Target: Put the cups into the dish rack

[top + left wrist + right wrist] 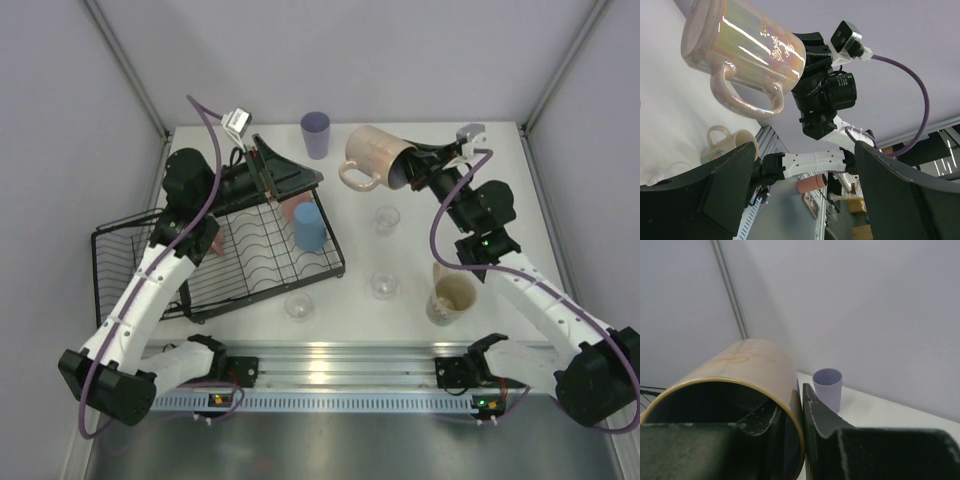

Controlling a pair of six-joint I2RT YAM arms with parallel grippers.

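Observation:
My right gripper (412, 167) is shut on the rim of a pink handled mug (372, 153), held on its side above the table's far middle. In the right wrist view one finger sits inside the mug (740, 375) and the other outside, at my right gripper (801, 412). My left gripper (295, 180) hangs open over the far end of the black dish rack (250, 268), facing the mug (740, 45), with nothing between its fingers (695, 195). A blue tumbler (308, 226) stands in the rack. A lavender tumbler (315, 133) stands at the far edge.
Three clear glasses (387, 218) (384, 286) (298, 306) stand on the table right of and in front of the rack. A cream mug (450, 296) stands near the right arm. A pinkish shape (214, 243) shows in the rack under the left arm.

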